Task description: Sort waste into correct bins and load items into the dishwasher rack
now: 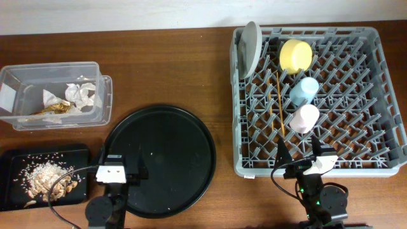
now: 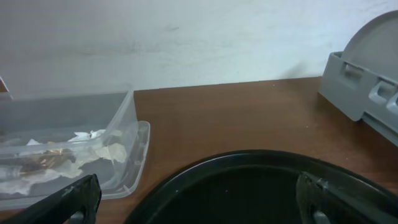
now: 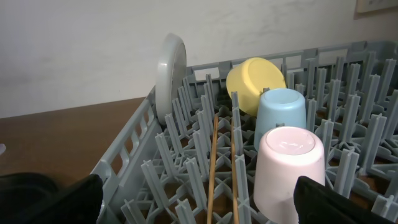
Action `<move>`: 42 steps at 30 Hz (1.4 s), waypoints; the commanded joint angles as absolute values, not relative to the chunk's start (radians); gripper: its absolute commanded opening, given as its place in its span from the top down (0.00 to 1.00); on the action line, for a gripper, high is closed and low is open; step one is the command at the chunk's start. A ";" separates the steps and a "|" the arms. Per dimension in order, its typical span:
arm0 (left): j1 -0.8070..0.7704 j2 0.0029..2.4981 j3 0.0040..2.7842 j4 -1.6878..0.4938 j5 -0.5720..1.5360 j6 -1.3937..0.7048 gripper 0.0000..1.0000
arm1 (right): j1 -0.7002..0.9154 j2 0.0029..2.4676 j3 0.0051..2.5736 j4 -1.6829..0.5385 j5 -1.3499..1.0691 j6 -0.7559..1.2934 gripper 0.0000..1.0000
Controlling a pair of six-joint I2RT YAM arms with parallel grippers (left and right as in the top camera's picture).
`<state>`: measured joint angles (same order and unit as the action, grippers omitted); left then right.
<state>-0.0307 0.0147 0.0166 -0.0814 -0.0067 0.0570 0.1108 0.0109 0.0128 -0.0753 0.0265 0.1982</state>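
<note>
The grey dishwasher rack (image 1: 381,95) holds the grey-white plate (image 1: 250,48) on edge, the yellow bowl (image 1: 296,55), the light blue cup (image 1: 304,90), the pink cup (image 1: 305,118) and the wooden chopsticks (image 1: 278,105). All show in the right wrist view: plate (image 3: 170,71), bowl (image 3: 254,81), blue cup (image 3: 281,115), pink cup (image 3: 287,171), chopsticks (image 3: 214,168). The clear tub (image 1: 57,95) holds napkins (image 1: 79,94) and the gold wrapper (image 1: 54,109). The black flat tray (image 1: 16,162) holds food scraps (image 1: 48,175). My left gripper (image 1: 121,166) and right gripper (image 1: 300,152) are open and empty.
The large round black tray (image 1: 165,159) lies between the bins and the rack, under my left gripper; it also shows in the left wrist view (image 2: 249,186). The clear tub (image 2: 81,149) sits left of it there. A pale wall runs along the back.
</note>
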 commanded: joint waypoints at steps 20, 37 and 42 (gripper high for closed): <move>0.038 0.005 0.008 -0.083 0.008 0.111 0.01 | 0.104 0.004 0.006 -0.080 0.038 0.187 0.02; 0.038 0.005 0.008 -0.083 0.008 0.111 0.01 | 0.104 0.004 0.006 -0.080 0.038 0.187 0.02; 0.038 0.005 0.008 -0.083 0.008 0.111 0.01 | 0.104 0.004 0.006 -0.080 0.038 0.187 0.02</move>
<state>0.0326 0.0109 0.0139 -0.0799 0.0010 0.0906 0.1108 0.0109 0.0128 -0.0753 0.0265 0.1982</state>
